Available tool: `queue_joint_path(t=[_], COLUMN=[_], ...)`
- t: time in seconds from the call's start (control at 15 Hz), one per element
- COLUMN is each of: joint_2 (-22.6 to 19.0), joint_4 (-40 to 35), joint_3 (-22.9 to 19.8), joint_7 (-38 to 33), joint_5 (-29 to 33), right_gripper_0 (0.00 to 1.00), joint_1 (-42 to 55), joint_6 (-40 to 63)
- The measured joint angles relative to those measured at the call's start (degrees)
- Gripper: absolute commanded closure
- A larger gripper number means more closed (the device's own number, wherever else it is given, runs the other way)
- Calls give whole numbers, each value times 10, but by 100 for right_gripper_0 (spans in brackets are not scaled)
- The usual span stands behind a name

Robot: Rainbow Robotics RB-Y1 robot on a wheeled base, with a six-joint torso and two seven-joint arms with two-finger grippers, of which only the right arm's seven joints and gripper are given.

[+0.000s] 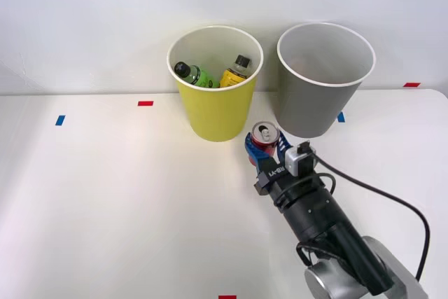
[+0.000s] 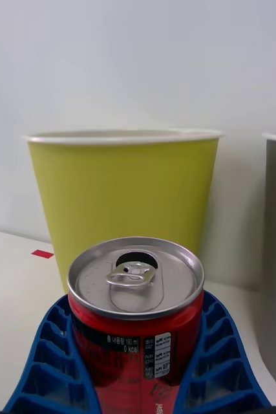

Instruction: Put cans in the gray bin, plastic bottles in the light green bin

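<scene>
Tabletop front view reveals bottles [image 1: 210, 73] inside light green bin [image 1: 215, 113].

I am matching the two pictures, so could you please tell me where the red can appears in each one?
Front view: the red can is held above the table just before the gap between the two bins, between the blue fingers of the right tool.
Right wrist view: the can sits low and central, upright between the blue fingers.
Shared landmark: the yellow-green bin behind the can.
</scene>
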Motion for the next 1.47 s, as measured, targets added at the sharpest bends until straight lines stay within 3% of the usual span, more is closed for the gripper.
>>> queue_joint_path(t=[0.13,0.4,0.73,1.07,1.47], joint_2=[-16,-22,-4,30,24], joint_4=[-63,-116,-158,-159,-159], joint_3=[-14,-40,-66,-141,-217], joint_7=[-39,-58,-81,-97,-114], joint_5=[-3,-10,-27,-39,-48], right_gripper_0=[85,86,86,87,87], joint_1=[19,23,-19,-133,-215], joint_6=[46,51,69,216,374])
